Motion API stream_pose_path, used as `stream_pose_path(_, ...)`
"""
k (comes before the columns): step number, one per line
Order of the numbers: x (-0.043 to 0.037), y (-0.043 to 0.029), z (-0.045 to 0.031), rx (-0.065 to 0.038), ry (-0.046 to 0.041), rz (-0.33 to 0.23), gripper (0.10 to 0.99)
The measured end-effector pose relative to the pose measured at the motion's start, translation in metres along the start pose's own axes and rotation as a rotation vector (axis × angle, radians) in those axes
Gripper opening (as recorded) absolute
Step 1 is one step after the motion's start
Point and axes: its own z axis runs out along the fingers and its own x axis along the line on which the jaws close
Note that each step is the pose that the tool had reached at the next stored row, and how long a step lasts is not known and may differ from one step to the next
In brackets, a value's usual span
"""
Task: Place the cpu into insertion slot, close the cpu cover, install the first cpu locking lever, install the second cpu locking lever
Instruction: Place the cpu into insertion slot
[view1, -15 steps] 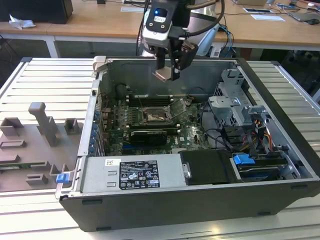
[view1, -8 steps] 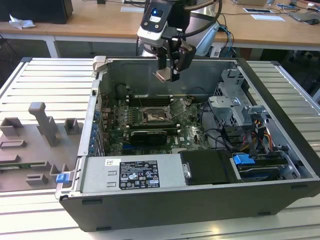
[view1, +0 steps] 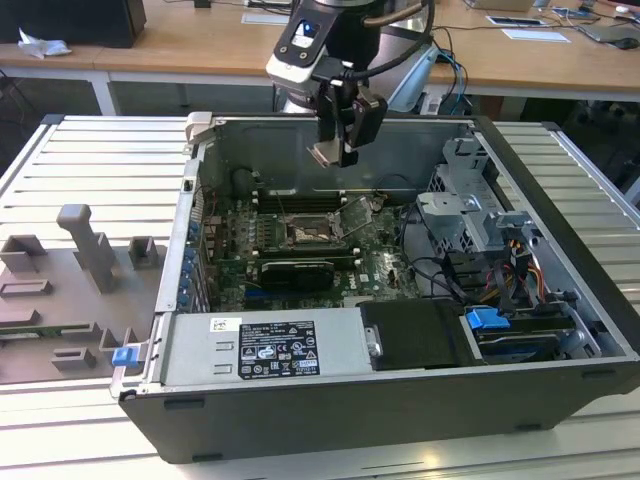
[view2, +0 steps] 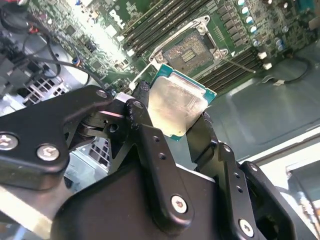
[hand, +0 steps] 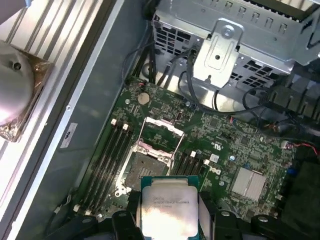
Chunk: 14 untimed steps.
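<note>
**Chip held over the open socket**

The jaws are clamped on the chip (view1: 325, 153) by two opposite edges, which leaves its underside free to seat. It hangs in the air inside the open computer case (view1: 330, 420), which stands on the ribbed bench (view1: 90, 150).

In the exterior view the socket (view1: 303, 232) sits at about six o'clock from the chip and well apart from it, amid the green circuit board (view1: 385, 270). The cover plate (view1: 358, 214) stands tilted up at the socket's three o'clock side. This leaves the dark centre bare, and nothing appears to block the way in.

In both wrist views the chip is a flat square with a dull silvery metal top. Its middle is slightly raised, it carries faint print, and a thin blue-green rim runs around it.
</note>
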Motion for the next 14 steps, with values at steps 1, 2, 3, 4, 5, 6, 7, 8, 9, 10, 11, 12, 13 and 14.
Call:
stream_pose_path(1, 0.0000, -0.0001, 0.0015, -0.001, -0.0031, 0.037, 0.541)
stream_pose_path(2, -0.0001, -0.0002, 0.0026, -0.001, -0.0053, 0.061, 0.541)
stream_pose_path(3, -0.0001, -0.0004, 0.0039, -0.002, -0.0077, 0.088, 0.541)
stream_pose_path(4, -0.0001, -0.0004, 0.0048, -0.002, -0.0092, 0.105, 0.541)
stream_pose_path(5, -0.0001, -0.0005, 0.0054, -0.002, -0.0103, 0.118, 0.541)
stream_pose_path(6, -0.0001, -0.0005, 0.0062, -0.002, -0.0115, 0.132, 0.541)
stream_pose_path(7, -0.0001, -0.0006, 0.0069, -0.003, -0.0123, 0.142, 0.541)
stream_pose_path(8, -0.0002, -0.0007, 0.0077, -0.003, -0.0128, 0.148, 0.541)
stream_pose_path(9, -0.0001, -0.0010, 0.0090, -0.003, -0.0130, 0.151, 0.541)
stream_pose_path(10, 0.0001, -0.0017, 0.0112, -0.003, -0.0131, 0.151, 0.541)
stream_pose_path(11, 0.0003, -0.0026, 0.0137, -0.003, -0.0131, 0.151, 0.541)
stream_pose_path(12, 0.0004, -0.0031, 0.0155, -0.003, -0.0131, 0.151, 0.541)
stream_pose_path(13, 0.0004, -0.0034, 0.0169, -0.003, -0.0132, 0.150, 0.541)
stream_pose_path(14, 0.0006, -0.0043, 0.0188, -0.003, -0.0132, 0.151, 0.541)
